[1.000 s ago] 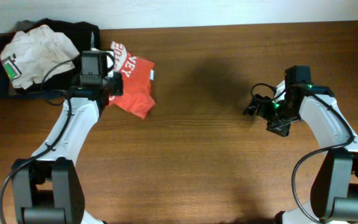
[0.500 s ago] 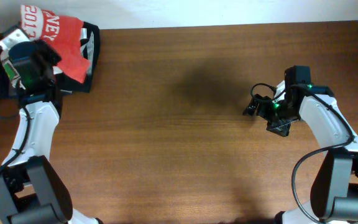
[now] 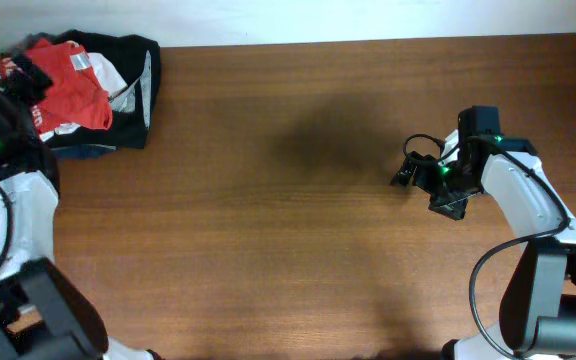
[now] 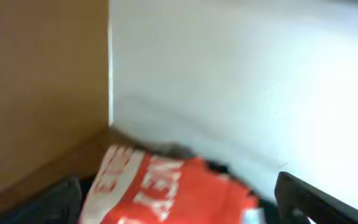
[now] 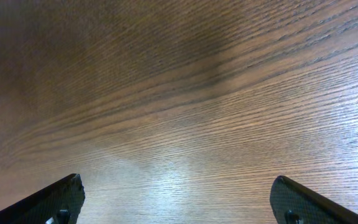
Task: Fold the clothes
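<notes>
The clothes, an orange-red shirt [image 3: 73, 90] with white lettering, lie crumpled on a pile at the table's back left corner. In the left wrist view the shirt [image 4: 166, 193] fills the bottom of the frame, blurred, in front of a white wall. My left gripper [image 3: 28, 75] is at the shirt's left edge. Its fingers stand wide apart in the left wrist view, so the left gripper [image 4: 185, 202] is open, with the shirt loose beyond it. My right gripper [image 3: 408, 172] hovers open over bare wood at the right, and the right wrist view shows the right gripper [image 5: 182, 205] with nothing between its fingers.
Under the shirt lies a black garment [image 3: 138, 70], with bits of a white shirt [image 3: 116, 75] showing. The pile sits against the table's back edge, next to the white wall [image 4: 260, 74]. Brown wooden tabletop [image 3: 288, 220] stretches between the two arms.
My left arm swung the orange-red shirt from the table's left-middle back to the corner pile, then opened and let it drop there. The right arm has not moved.
</notes>
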